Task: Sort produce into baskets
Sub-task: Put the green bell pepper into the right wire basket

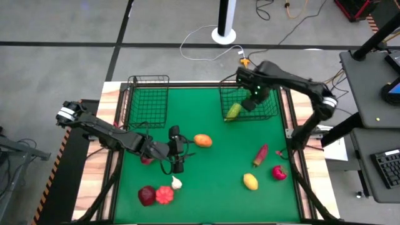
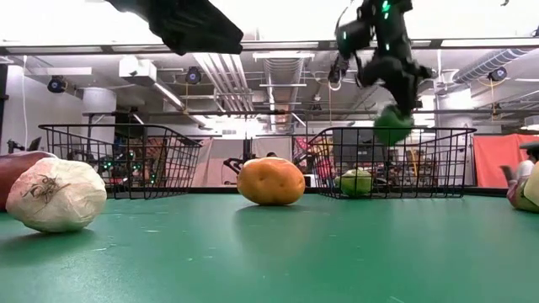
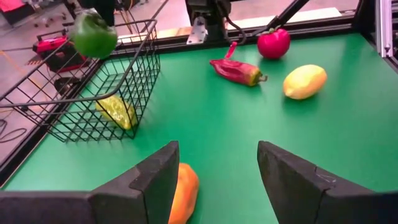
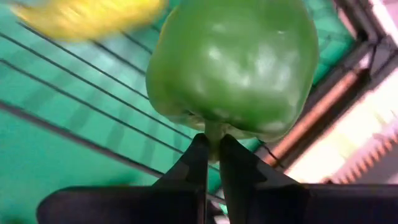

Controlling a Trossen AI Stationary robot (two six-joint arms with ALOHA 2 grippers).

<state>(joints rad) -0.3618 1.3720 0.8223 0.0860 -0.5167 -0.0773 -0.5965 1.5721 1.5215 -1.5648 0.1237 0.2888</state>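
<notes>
Up above the right-hand basket (image 1: 262,103) hangs a green bell pepper (image 4: 233,62), pinched by its stem between the closed fingers of the right gripper (image 4: 211,152); in the low view the pepper (image 2: 392,126) sits just over the basket's rim. Inside that basket lies a yellow-green piece (image 1: 233,111) near its front wall. The left-hand basket (image 1: 149,100) stands well apart on the same green mat. The left gripper (image 3: 217,180) hovers high over the mat with its fingers spread apart, holding nothing, and an orange potato-like piece (image 1: 202,140) sits below it. Farther out lie a red chili (image 1: 260,154), a yellow lemon (image 1: 250,182), a red pepper (image 1: 279,172), a white garlic (image 1: 177,182), a red tomato (image 1: 164,195) and a dark maroon piece (image 1: 146,195).
</notes>
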